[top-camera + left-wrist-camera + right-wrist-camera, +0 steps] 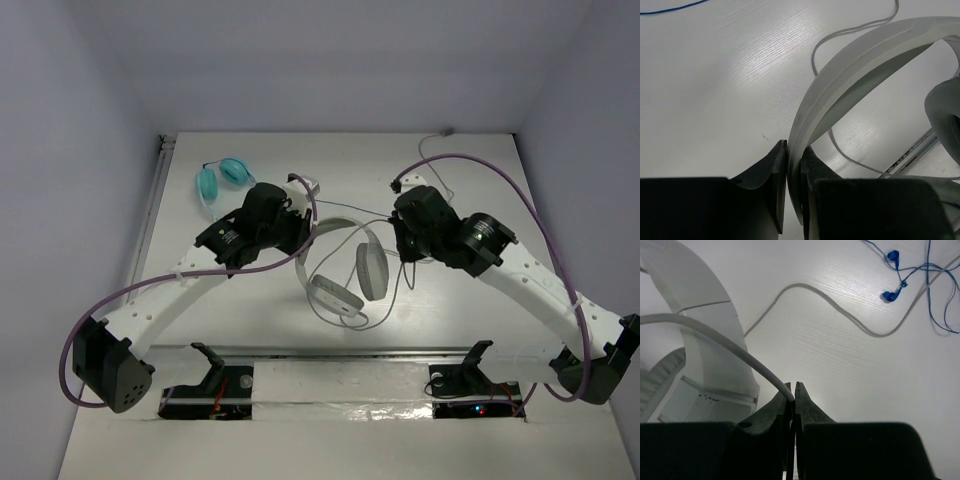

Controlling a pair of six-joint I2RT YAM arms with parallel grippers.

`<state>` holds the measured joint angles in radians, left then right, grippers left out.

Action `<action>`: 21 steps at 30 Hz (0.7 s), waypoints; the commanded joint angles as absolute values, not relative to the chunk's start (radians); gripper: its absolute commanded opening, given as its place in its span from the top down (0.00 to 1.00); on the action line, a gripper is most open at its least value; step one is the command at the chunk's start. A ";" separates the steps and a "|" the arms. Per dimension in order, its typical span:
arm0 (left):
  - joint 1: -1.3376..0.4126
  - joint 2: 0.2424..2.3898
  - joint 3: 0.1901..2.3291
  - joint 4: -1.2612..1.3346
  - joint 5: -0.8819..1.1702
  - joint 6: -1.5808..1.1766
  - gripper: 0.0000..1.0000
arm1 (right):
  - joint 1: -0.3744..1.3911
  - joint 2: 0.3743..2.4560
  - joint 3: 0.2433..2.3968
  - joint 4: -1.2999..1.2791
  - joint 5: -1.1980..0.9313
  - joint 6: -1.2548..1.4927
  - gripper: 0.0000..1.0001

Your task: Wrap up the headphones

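The white-and-grey headphones (345,272) are held up off the table between both arms. My left gripper (300,236) is shut on the headband (850,75) at its left side; in the left wrist view the band stands clamped between the jaws of that gripper (794,147), with one ear cup (945,120) at the right edge. My right gripper (402,246) is beside the right ear cup and is shut on the thin white cable (730,342), which runs from its jaw tips (792,386) up and left past the headband (695,285). More cable (840,310) snakes over the table.
Small teal headphones (222,178) sit at the back left of the table. Blue earbuds (891,275) with a thin blue wire lie behind the right gripper. A metal rail (340,352) runs along the table's near edge, in front of the arm bases.
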<state>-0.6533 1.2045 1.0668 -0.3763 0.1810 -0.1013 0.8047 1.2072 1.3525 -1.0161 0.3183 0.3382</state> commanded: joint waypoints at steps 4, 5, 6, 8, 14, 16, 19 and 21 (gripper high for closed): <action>-0.643 1.177 1.149 -0.315 0.286 -0.129 1.00 | 0.802 1.166 1.325 -0.913 0.486 0.357 0.97; -0.643 1.178 1.147 -0.305 0.305 -0.135 1.00 | 0.802 1.157 1.319 -0.902 0.468 0.360 0.96; -0.643 1.180 1.149 -0.301 0.311 -0.138 1.00 | 0.802 1.149 1.312 -0.888 0.450 0.362 0.94; -0.609 1.178 1.158 -0.301 0.339 -0.150 1.00 | 0.802 1.111 1.263 -0.824 0.402 0.367 0.94; -0.561 1.157 1.184 -0.275 0.460 -0.199 1.00 | 0.802 1.065 1.090 -0.614 0.307 0.396 0.94; -0.543 1.157 1.196 -0.270 0.498 -0.207 1.00 | 0.802 1.060 1.051 -0.553 0.284 0.402 0.94; -0.529 1.158 1.209 -0.261 0.540 -0.241 1.00 | 0.802 1.052 0.979 -0.422 0.233 0.405 0.75; -0.518 1.158 1.216 -0.252 0.551 -0.271 1.00 | 0.802 1.049 0.944 -0.319 0.190 0.408 0.58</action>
